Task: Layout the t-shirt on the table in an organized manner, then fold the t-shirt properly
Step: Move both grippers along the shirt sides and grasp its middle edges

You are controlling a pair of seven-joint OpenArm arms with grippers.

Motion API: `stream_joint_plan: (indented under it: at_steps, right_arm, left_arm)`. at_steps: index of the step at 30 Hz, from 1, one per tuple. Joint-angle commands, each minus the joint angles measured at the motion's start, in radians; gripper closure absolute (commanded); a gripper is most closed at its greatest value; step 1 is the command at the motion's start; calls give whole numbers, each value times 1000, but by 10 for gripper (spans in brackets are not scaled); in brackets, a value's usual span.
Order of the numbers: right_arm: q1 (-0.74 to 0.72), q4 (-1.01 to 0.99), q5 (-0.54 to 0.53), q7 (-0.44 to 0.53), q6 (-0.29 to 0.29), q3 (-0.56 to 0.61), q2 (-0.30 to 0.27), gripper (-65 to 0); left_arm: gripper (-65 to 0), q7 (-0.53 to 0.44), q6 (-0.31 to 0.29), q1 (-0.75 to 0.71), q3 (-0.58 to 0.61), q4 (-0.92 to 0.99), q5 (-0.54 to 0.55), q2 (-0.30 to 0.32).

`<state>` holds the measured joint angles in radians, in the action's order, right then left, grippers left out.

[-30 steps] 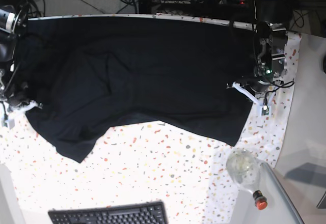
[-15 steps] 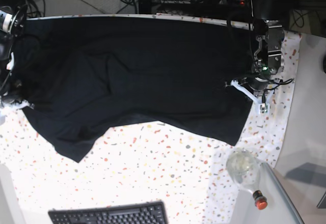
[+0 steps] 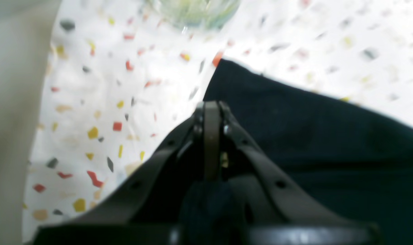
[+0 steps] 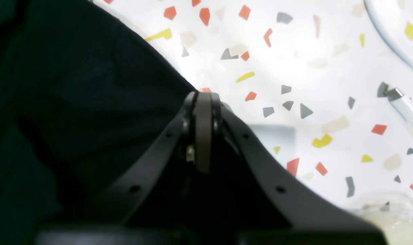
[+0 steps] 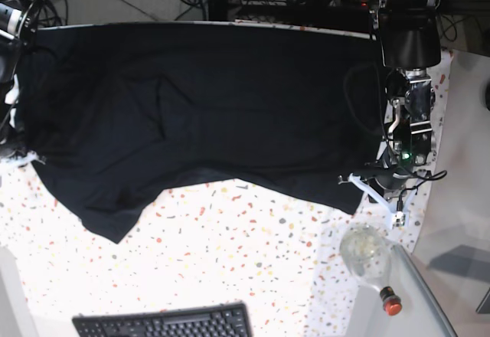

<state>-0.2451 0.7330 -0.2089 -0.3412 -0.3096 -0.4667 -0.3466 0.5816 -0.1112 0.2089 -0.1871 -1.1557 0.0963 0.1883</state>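
One black t-shirt (image 5: 207, 115), two pincers: we see the garment spread wide across the speckled table (image 5: 253, 268).

From the base view the single t-shirt covers the table's upper half, its hem sagging toward 7 o'clock. Our left pincer (image 3: 211, 109) is clenched at the shirt's edge near 4 o'clock, dark cloth bunched between its fingers; our right pincer (image 4: 202, 98) is clenched at the fabric's border near 9 o'clock, though we cannot tell if cloth is caught. One clear glass vessel (image 5: 365, 250), one red button (image 5: 391, 304) and one black keyboard (image 5: 164, 322) sit toward 5 and 6 o'clock.
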Motion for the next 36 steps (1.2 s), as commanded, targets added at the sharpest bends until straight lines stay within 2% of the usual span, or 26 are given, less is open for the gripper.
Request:
stream_joint_plan:
  at_steps: [1, 5, 10, 18, 25, 29, 36]
  right_arm:
    - [-15, 17, -8, 17, -1, -2, -21, 0]
    - [-15, 17, -8, 17, -1, -2, -21, 0]
    - [-15, 17, -8, 17, -1, -2, -24, 0]
    - [13, 32, -7, 17, -1, -2, -26, 0]
    - [57, 119, -7, 14, -1, -2, -19, 0]
    - [63, 164, -7, -65, -1, -4, -19, 0]
    - [86, 293, -7, -92, -1, -4, -6, 0]
  left_arm:
    - [0, -22, 1, 54, -1, 21, 3, 6]
    - [0, -24, 1, 146, -1, 193, -5, -11]
    - [0, -35, 1, 174, 1, 293, -7, -13]
    - [0, -165, 1, 125, -4, 412, -8, 21]
    - [0, -202, 1, 91, -12, 417, 0, 70]
    - [0, -202, 1, 79, -12, 409, 1, 78]
    - [0, -196, 1, 17, -12, 228, 3, 72]
